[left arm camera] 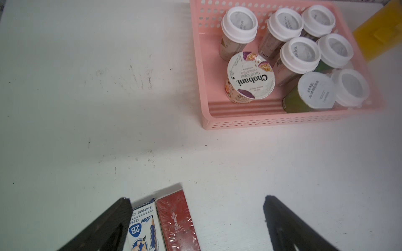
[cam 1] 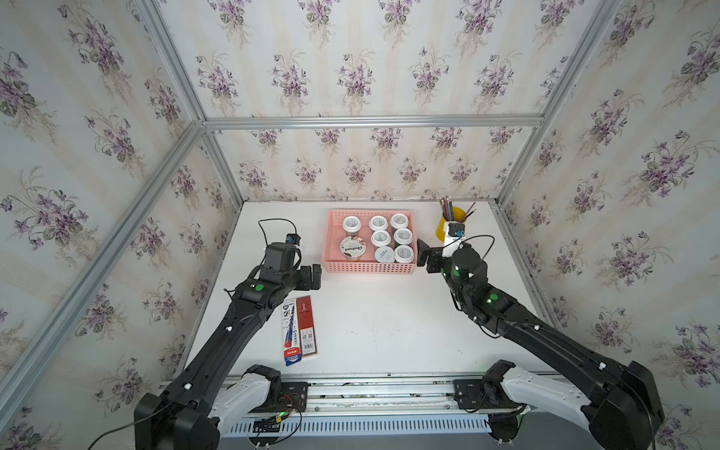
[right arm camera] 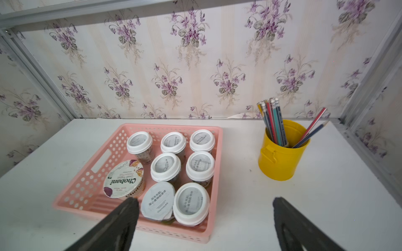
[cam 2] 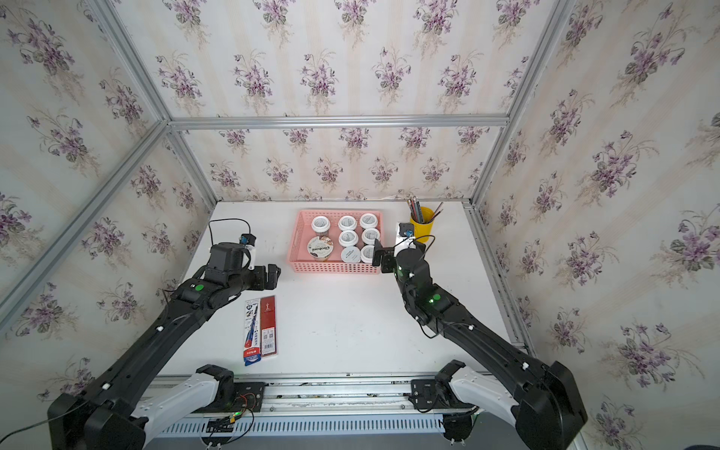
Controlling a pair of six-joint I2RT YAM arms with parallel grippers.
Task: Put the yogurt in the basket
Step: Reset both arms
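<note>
The pink basket (cam 1: 370, 268) stands at the back middle of the white table. Several small yogurt cups with white lids (cam 1: 404, 254) and a wider cup lettered "Chobani" (cam 1: 352, 248) stand inside it. In the right wrist view the nearest white-lidded cup (right arm camera: 191, 203) sits in the basket's corner beside a foil-topped cup (right arm camera: 158, 201). My right gripper (cam 1: 426, 258) hangs open just off the basket's right end, holding nothing. My left gripper (cam 1: 311, 276) is open and empty off the basket's left front corner. In the left wrist view the basket (left arm camera: 272, 121) lies ahead of the spread fingers (left arm camera: 124, 208).
A yellow pencil cup (cam 1: 452, 222) full of pencils stands right of the basket, close behind my right wrist. A blue-and-white pencil pack (cam 1: 290, 331) and a red box (cam 1: 306, 325) lie on the table by my left forearm. Papered walls close in three sides.
</note>
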